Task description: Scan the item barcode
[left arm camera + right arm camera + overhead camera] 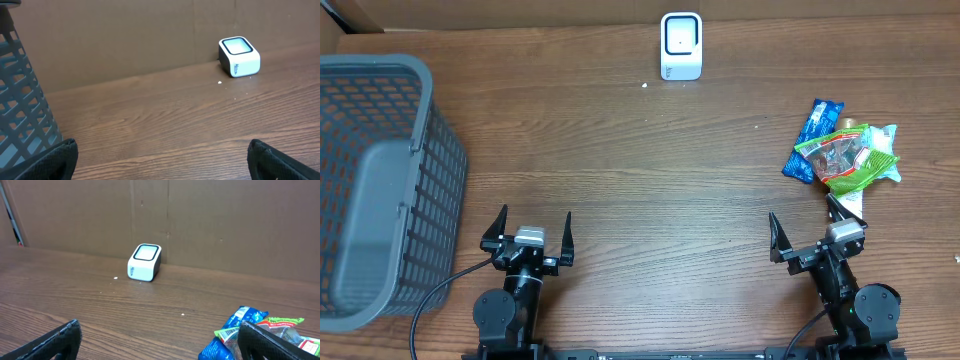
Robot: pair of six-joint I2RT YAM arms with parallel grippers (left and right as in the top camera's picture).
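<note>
A white barcode scanner (pixel 681 45) stands at the back of the wooden table, seen also from the left wrist (pixel 239 56) and the right wrist (pixel 144 262). At the right lies a small pile of snack packets: a blue packet (pixel 815 135) (pixel 235 330) with a green packet (pixel 850 160) (pixel 285 322) partly over it. My right gripper (pixel 805 225) (pixel 157 330) is open just in front of the pile, and its right finger (pixel 270 342) hides part of the packets. Near the front left, my left gripper (pixel 533 222) (pixel 162 150) is open over bare wood.
A large grey plastic basket (pixel 380 190) (pixel 22 115) takes up the left side, close beside the left gripper. A brown cardboard wall (pixel 200 220) runs behind the scanner.
</note>
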